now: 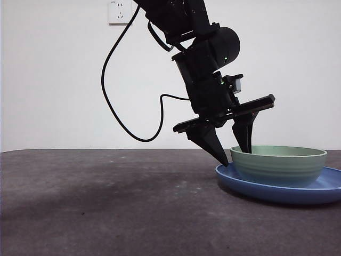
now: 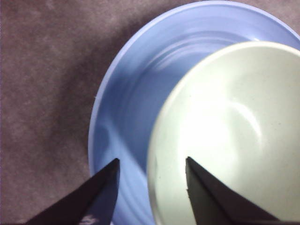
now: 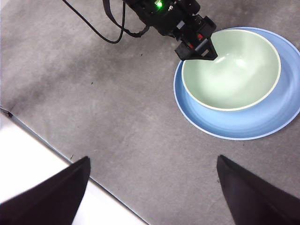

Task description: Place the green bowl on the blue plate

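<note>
The pale green bowl (image 1: 279, 165) (image 3: 229, 68) sits inside the wide blue plate (image 1: 322, 191) (image 3: 243, 125) at the right of the table. My left gripper (image 1: 236, 157) (image 2: 152, 160) is open and straddles the bowl's near-left rim. One jaw hangs outside over the plate (image 2: 136, 93), the other inside the bowl (image 2: 234, 140), and a gap shows on each side of the rim. In the right wrist view the left gripper (image 3: 197, 49) shows at the bowl's edge. My right gripper (image 3: 153, 159) is open, high above bare table and well away from the plate.
The table (image 1: 106, 202) has a dark grey mat. Its edge with a white strip (image 3: 28, 159) shows under the right gripper. A black cable (image 1: 106, 90) loops down from the left arm, and a wall socket (image 1: 120, 10) sits on the white wall behind.
</note>
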